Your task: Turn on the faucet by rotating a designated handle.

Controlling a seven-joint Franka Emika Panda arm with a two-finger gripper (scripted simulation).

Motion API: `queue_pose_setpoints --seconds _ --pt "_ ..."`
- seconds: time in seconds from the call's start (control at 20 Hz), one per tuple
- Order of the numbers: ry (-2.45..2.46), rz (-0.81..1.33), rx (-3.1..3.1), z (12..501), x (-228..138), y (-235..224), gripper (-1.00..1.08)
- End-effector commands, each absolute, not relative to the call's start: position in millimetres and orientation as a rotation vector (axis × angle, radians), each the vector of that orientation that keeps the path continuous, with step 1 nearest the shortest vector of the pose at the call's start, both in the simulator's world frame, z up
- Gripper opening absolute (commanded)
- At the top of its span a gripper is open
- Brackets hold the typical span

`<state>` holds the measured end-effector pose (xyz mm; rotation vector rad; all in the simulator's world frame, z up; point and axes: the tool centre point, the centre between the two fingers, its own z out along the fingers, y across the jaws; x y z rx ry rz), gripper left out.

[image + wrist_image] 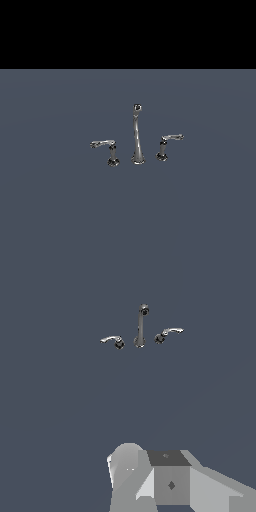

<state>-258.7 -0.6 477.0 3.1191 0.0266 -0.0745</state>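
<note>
A small chrome faucet (136,135) stands on the flat grey-blue floor, its tall slender spout ending in a round tip. On the exterior view's left of the spout is the handle (103,144), a chrome lever on a short dark-based post, with its thin arm pointing left. The wrist view shows the faucet (141,326) and the handle (111,339) small and far off. No gripper fingers show in either view, and nothing touches the handle.
A mirrored lever (172,137) stands on the exterior view's right of the spout, arm pointing right; it also shows in the wrist view (171,331). Pale grey blocky parts of the robot (170,481) fill the wrist view's near edge.
</note>
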Motion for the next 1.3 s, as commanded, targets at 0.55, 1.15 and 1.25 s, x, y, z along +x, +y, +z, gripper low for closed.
queue_pose_setpoints --seconds 0.55,1.15,1.25 --pt "-0.079 -0.072 3.119 459 -254 10 -1.00" --pt "-0.430 -0.063 3.094 397 -235 44 -1.00" --pt "-0.500 -0.061 3.085 384 -230 50 -1.00"
